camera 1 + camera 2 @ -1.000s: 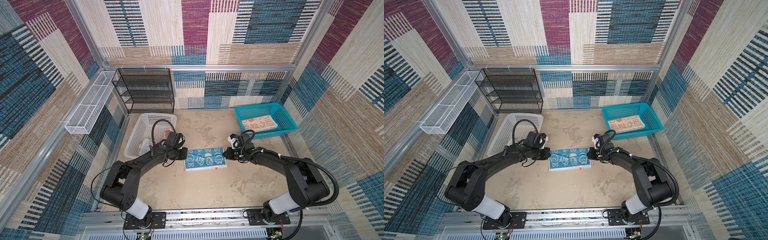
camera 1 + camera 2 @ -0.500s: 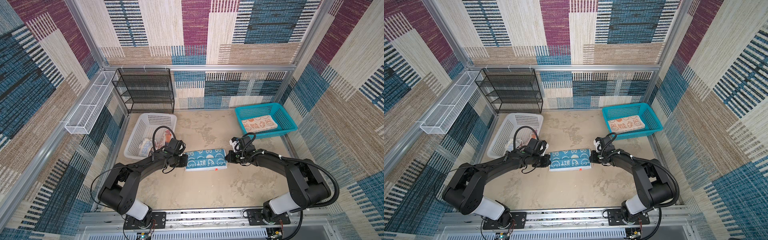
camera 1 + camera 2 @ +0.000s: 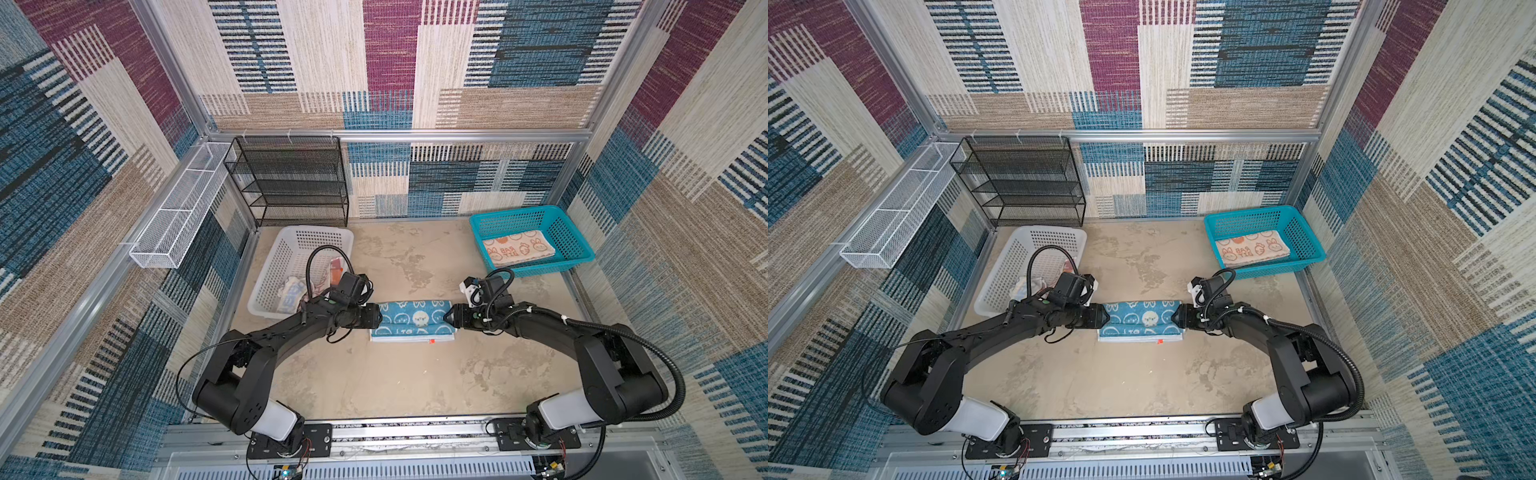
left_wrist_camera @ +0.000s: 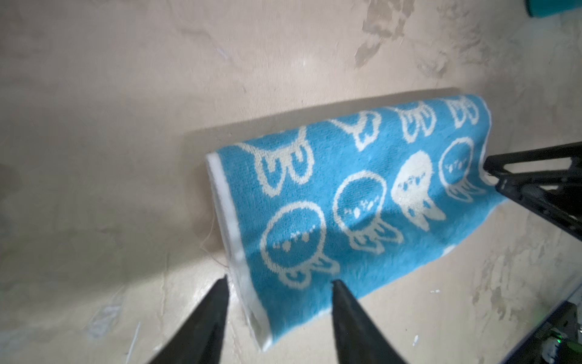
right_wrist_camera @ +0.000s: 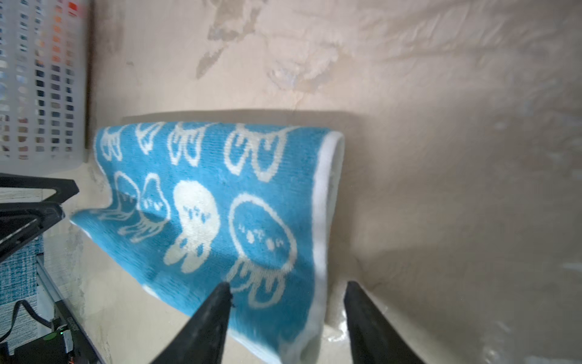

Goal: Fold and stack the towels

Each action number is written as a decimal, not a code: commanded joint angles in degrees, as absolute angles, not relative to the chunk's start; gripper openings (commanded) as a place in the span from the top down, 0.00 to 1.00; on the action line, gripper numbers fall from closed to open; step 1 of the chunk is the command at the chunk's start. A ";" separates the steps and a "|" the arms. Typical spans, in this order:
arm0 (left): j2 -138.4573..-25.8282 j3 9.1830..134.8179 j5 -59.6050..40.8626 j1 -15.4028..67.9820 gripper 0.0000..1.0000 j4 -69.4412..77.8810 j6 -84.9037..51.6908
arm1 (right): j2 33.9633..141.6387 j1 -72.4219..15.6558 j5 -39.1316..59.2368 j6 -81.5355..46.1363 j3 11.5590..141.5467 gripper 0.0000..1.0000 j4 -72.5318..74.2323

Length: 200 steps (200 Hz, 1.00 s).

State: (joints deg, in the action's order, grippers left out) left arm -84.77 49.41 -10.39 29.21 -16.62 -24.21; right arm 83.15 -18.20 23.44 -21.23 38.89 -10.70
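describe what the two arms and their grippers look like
Both are matte black with a white shell by the base: left arm, right arm. A black cable loops over each wrist, and the right arm carries a ribbed black hose. The left gripper and right gripper have slim black fingers tapering to points.

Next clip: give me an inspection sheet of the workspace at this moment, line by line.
Surface: beige mottled table, stained, no spills seen.
Job's things: blue towel folded over at table centre; orange towel folded in the teal basket; crumpled towel in the white basket.
Clutter: nothing seen.
Grippers: left gripper and right gripper, jaws apart, one at each end of the blue towel.
Cables: black loop above the left wrist; corrugated hose on the right arm.
Surroundings: black mesh rack, white wire tray, patterned walls.
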 commanded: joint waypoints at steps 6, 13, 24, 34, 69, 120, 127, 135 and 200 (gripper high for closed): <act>-80.60 50.49 -5.50 30.12 0.01 -19.38 -23.44 | 79.07 -18.45 23.64 -21.28 40.62 0.16 -11.52; -79.40 50.79 -4.88 30.65 0.01 -19.70 -23.17 | 78.13 -18.44 23.77 -21.44 41.17 0.09 -11.99; -77.73 51.15 -4.02 31.40 0.01 -19.79 -22.74 | 76.91 -18.45 24.82 -21.81 41.71 0.00 -12.16; -76.94 51.05 -4.05 31.55 0.01 -18.32 -23.47 | 76.00 -18.40 27.06 -22.44 41.75 0.01 -11.28; -78.41 52.10 -11.25 31.68 0.01 -14.17 -26.01 | 74.54 -18.38 34.21 -27.79 38.36 0.01 -3.77; -82.26 48.10 -15.81 35.17 0.01 -2.59 -37.53 | 75.98 -18.77 40.66 -35.27 31.82 0.01 8.34; -83.04 47.72 -15.33 35.89 0.01 -2.40 -37.73 | 76.71 -18.87 41.40 -35.65 31.03 0.01 9.33; -83.89 46.58 -15.48 36.21 0.01 -1.56 -38.28 | 77.32 -19.04 41.66 -35.77 30.32 0.01 9.75; -86.70 39.43 -12.93 36.19 0.01 -1.69 -36.90 | 79.49 -19.25 40.07 -31.75 26.34 0.01 7.12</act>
State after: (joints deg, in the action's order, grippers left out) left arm -86.19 40.05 -15.11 36.18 -2.24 -37.28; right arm 79.05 -19.22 40.47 -34.15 25.98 7.51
